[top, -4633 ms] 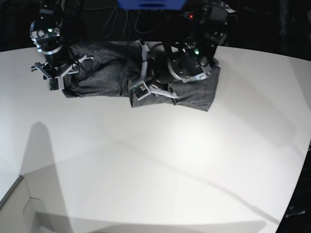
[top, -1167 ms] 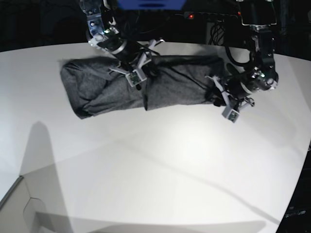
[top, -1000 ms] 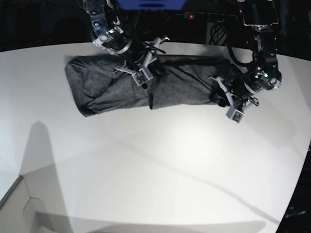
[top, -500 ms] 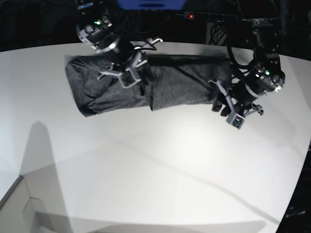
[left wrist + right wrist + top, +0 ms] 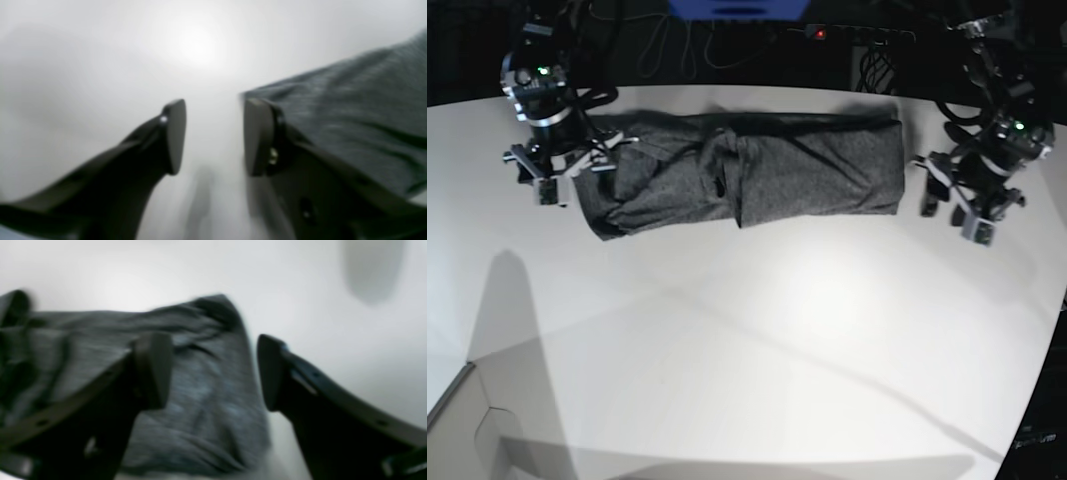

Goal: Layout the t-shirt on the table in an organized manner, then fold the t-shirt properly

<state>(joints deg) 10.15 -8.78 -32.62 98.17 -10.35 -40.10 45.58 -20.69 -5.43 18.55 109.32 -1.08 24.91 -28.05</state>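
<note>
In the left wrist view, the left gripper has its dark fingers apart and empty over the smooth white table, the heather dark-grey knit t-shirt just beside it. In the right wrist view, the right gripper is spread wide above the shirt's end, gripping nothing. In the base view, the shirt lies as a long folded band between both grippers.
</note>
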